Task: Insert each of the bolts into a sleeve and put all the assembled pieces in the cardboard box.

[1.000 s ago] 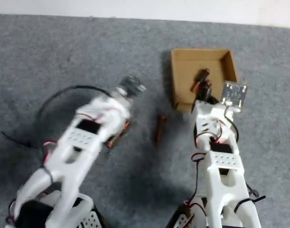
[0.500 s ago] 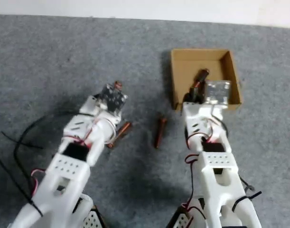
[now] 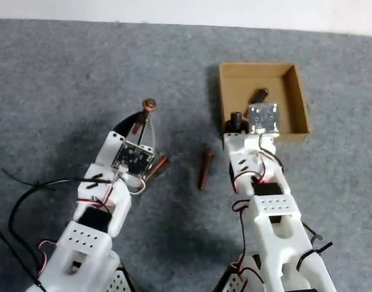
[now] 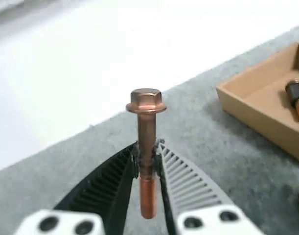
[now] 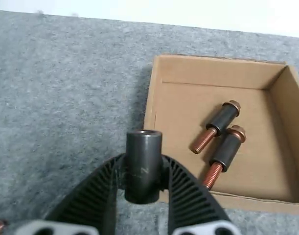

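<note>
Left gripper (image 4: 147,149) swung up pinching bolt (image 4: 146,115) upright, right gripper (image 5: 143,165) shifted inward clamping sleeve (image 5: 144,147); insertion next.

White plastic arms (image 3: 274,213), perforated white housings (image 3: 82,240), red and black cables (image 3: 45,185), ribbed black pincer fingers (image 5: 186,191)

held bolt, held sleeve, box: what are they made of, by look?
The bolt looks like copper-plated metal: glossy reddish-brown sheen on head and shank. The sleeve seems dark metal, maybe black-oxide steel, though plastic is possible: matte charcoal, faint gloss. The cardboard box is plain matte tan board.
</note>
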Robot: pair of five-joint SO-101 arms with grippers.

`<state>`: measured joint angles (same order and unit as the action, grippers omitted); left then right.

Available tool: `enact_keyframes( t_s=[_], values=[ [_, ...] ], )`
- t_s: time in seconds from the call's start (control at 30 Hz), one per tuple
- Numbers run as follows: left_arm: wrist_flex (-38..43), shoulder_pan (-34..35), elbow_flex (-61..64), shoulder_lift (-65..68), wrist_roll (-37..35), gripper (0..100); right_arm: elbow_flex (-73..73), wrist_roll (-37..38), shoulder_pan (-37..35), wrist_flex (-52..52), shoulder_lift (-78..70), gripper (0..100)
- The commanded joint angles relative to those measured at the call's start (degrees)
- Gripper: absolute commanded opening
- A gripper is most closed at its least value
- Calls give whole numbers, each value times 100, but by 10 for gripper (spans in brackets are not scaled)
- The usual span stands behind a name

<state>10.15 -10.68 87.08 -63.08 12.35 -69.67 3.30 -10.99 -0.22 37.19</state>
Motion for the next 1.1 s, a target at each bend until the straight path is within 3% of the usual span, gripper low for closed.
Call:
enact_keyframes(
  t_s=[0.0,0.5,0.73,1.07],
  values=[
    [396,-198,66,-207,-18,11,171,79,-84,-75,136,5],
    [413,-286,57,-233,-62,7,-1103,26,-84,-75,2686,5],
    [299,-259,84,-804,-738,7,-1367,26,-84,-57,3327,5],
    [-1934,-277,110,-3574,-747,7,-1842,70,-558,-31,4330,5]
  ],
)
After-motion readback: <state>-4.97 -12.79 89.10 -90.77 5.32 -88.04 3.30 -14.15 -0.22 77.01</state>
